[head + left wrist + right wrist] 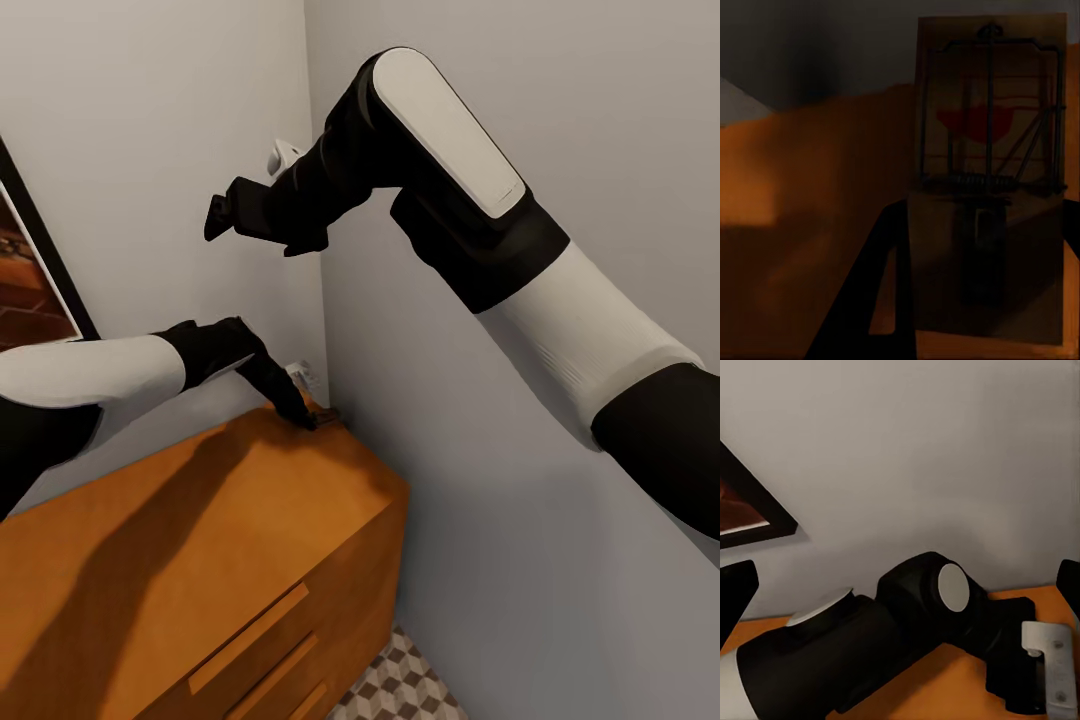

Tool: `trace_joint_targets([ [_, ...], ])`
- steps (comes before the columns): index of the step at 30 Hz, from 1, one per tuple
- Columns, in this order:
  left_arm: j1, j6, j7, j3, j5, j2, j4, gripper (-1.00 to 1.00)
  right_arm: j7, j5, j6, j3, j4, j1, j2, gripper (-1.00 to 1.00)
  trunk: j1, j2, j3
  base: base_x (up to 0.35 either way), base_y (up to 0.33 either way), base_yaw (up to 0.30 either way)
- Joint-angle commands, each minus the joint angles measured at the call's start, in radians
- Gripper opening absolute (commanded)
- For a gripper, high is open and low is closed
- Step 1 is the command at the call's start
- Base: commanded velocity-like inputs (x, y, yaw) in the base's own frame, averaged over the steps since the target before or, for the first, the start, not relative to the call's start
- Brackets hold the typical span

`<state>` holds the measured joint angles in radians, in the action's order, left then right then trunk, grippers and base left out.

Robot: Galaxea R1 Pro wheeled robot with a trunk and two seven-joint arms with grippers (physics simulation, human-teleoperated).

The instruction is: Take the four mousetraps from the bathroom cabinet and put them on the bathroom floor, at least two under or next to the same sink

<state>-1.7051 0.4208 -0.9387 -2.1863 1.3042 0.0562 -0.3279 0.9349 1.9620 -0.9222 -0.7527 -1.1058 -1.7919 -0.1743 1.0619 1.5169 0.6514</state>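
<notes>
Grey-walled corner: on the orange-brown wooden cabinet [200, 540], the left gripper [305, 418] straddles a flat tan mousetrap [990, 187] lying lengthwise between its fingers, grip unconfirmed; right gripper [225, 215] raised, open, empty.

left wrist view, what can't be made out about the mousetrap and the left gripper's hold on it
- Flat tan wooden mousetrap: lower part in deep shadow in the left wrist view, so grip contact is unclear.
- Left gripper: in the head view its own dark fingers hide the jaws at the orange-brown wooden cabinet back corner.
</notes>
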Motion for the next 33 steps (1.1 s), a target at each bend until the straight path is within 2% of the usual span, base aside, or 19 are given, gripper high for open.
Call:
trace_joint_targets([
  [1,-0.004,0.014,-0.001,-0.005,0.010,0.000,-0.002,-1.00,0.010,0.009,0.000,0.000,0.000,-0.001,0.000,1.00,0.000,0.001,0.001,0.000,0.000,0.000],
  [18,-0.019,0.040,-0.025,-0.007,0.008,-0.006,-0.004,-1.00,0.012,0.009,-0.001,0.001,0.001,-0.001,0.000,1.00,0.000,0.001,0.001,-0.005,0.000,0.000],
  [25,-0.019,0.098,-0.025,-0.009,0.007,-0.003,-0.005,-1.00,0.012,0.009,-0.001,0.001,-0.001,-0.001,0.000,1.00,0.000,0.001,0.001,-0.243,0.000,0.000],
  [33,-0.019,0.116,-0.026,-0.008,0.009,-0.006,-0.015,-1.00,0.015,0.008,-0.004,0.002,0.005,-0.001,0.000,1.00,0.000,0.001,0.001,-0.328,0.000,0.000],
])
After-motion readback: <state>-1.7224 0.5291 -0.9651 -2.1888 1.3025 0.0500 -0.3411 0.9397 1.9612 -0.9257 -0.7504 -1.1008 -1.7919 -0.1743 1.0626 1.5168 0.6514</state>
